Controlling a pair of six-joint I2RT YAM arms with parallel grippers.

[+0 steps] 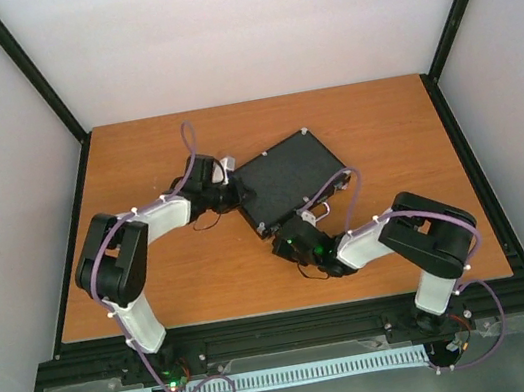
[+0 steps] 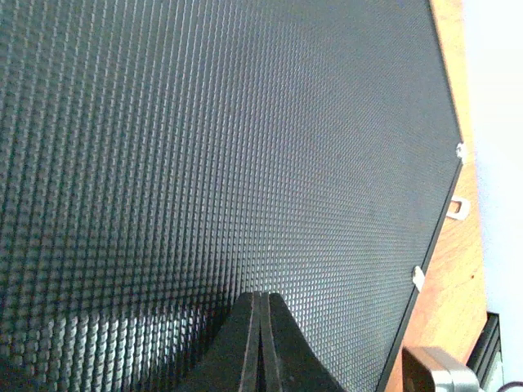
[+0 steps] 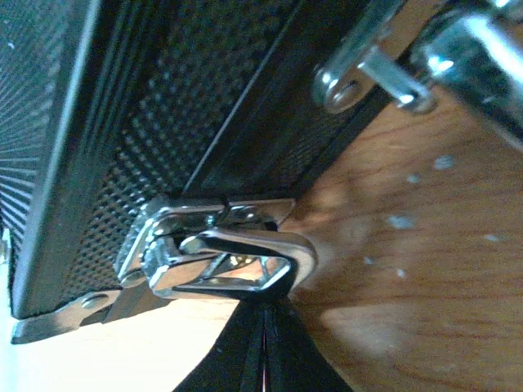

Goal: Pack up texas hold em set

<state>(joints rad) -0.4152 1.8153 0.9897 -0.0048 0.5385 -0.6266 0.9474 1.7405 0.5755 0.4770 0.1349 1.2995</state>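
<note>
The left gripper (image 2: 260, 304) has its two fingers pressed together with nothing between them. The tips sit low over the dimpled black lid of the case (image 1: 290, 179), near its far-left corner. Whether they touch the lid cannot be told.

The right gripper (image 3: 265, 310) is also closed on nothing. Its joined tips are right against the loop of a silver latch (image 3: 216, 253) on the case's near side wall. It is unclear whether the latch is fastened. Further along the same wall is the silver handle (image 3: 466, 57), just above the wood.

The case lies flat with its lid down near the middle of the worktop (image 1: 381, 124), turned at an angle to the edges. One arm is at each of two neighbouring sides.
</note>
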